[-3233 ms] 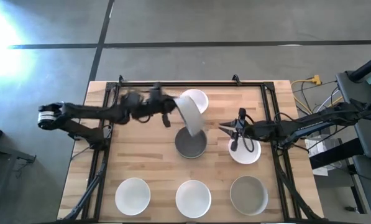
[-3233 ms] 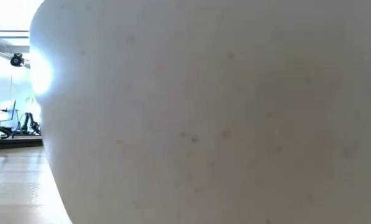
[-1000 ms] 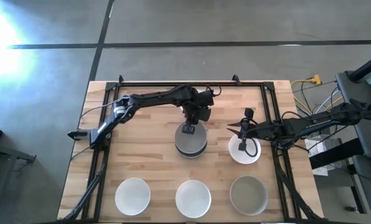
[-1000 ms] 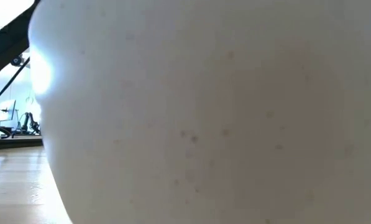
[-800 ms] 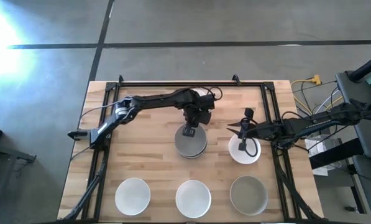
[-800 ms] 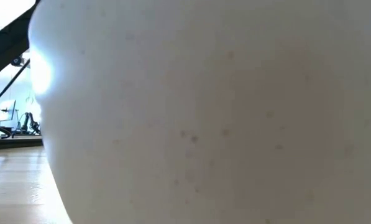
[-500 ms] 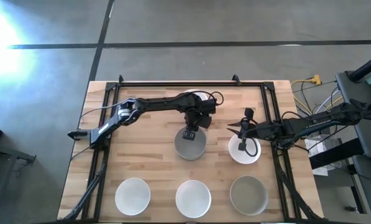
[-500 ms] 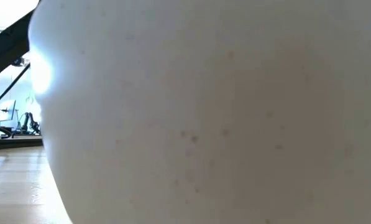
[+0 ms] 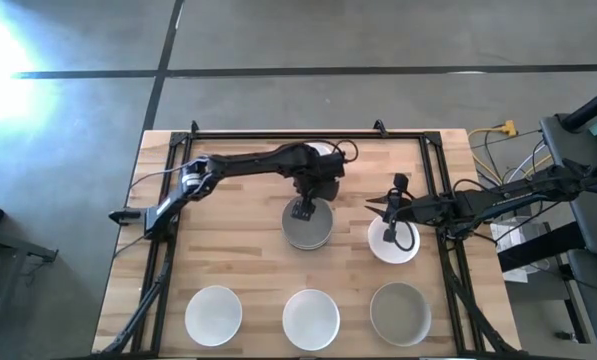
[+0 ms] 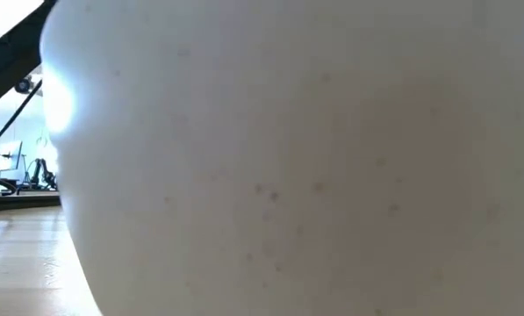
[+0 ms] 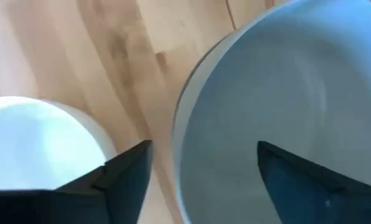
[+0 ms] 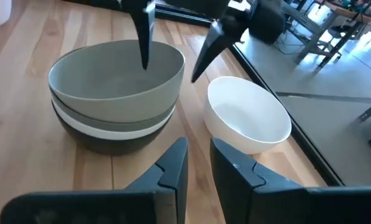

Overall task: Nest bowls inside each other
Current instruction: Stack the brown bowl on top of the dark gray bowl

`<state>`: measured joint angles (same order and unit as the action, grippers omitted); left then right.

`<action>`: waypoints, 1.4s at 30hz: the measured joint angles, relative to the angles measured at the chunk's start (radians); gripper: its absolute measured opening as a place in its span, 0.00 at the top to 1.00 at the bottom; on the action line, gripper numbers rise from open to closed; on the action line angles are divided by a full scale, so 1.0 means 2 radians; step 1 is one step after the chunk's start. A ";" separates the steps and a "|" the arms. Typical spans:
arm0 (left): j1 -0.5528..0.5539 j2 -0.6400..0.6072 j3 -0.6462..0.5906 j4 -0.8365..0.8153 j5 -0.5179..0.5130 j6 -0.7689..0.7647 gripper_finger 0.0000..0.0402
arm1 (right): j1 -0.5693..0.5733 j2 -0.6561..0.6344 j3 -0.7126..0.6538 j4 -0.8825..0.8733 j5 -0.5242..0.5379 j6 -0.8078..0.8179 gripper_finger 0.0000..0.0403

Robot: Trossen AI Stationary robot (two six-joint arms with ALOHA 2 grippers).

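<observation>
I see the wooden table (image 9: 228, 260) from above, both arms reaching in over its middle band.

Largest item on it is the nested stack (image 9: 307, 226) at table centre. In the right wrist view it reads as a grey bowl (image 12: 117, 79) on top, a white bowl (image 12: 110, 124) showing as a band beneath it, and a dark bowl (image 12: 104, 142) at the bottom.

Just behind the stack, toward the far edge, a single white bowl (image 9: 321, 152) sits mostly hidden under the left arm — clearer in the right wrist view (image 12: 248, 121).

Right of the stack, near it but apart, another white bowl (image 9: 393, 243) lies under the right arm's tip.

Front row, left to right: white bowl (image 9: 213, 314), white bowl (image 9: 310, 318), grey bowl (image 9: 399, 312), all apart from one another. One of them fills nearly the whole low view (image 10: 314, 158).

Left gripper (image 9: 302, 210) hovers over the far rim of the stack, fingers spread wide — one finger (image 12: 144, 31) hangs above the grey bowl's inside, the other outside the rim, holding nothing.

Right gripper (image 9: 388, 228) sits over the white bowl right of the stack; its fingers (image 12: 173, 163) stand close together with a narrow gap, nothing between them.
</observation>
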<state>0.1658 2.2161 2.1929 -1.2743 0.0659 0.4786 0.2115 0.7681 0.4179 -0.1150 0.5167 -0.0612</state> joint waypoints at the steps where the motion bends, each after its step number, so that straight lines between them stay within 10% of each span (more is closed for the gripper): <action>1: 0.000 -0.004 0.000 0.001 0.000 0.000 0.29 | 0.000 0.000 0.000 0.000 0.000 0.000 0.84; 8: -0.001 -0.041 -0.001 -0.002 -0.054 -0.025 0.24 | 0.000 0.001 -0.004 0.021 0.000 0.009 0.84; 14: 0.001 -0.122 -0.079 0.018 -0.033 -0.084 0.24 | -0.001 0.032 -0.052 0.209 -0.044 -0.025 0.84; 29: -0.027 -0.522 -0.704 0.704 -0.036 -0.222 0.24 | -0.082 0.228 -0.071 0.500 -0.152 0.040 0.84; 35: -0.036 -0.613 -0.856 0.940 -0.037 -0.224 0.24 | -0.136 0.340 -0.009 0.532 -0.195 0.056 0.84; 42: -0.035 -0.664 -0.928 0.995 -0.037 -0.234 0.24 | -0.184 0.427 0.055 0.532 -0.249 0.070 0.84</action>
<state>0.0959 0.8886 0.3362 0.7153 -0.0086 0.0108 -0.1559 1.6225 0.5280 0.9488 0.0193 0.0796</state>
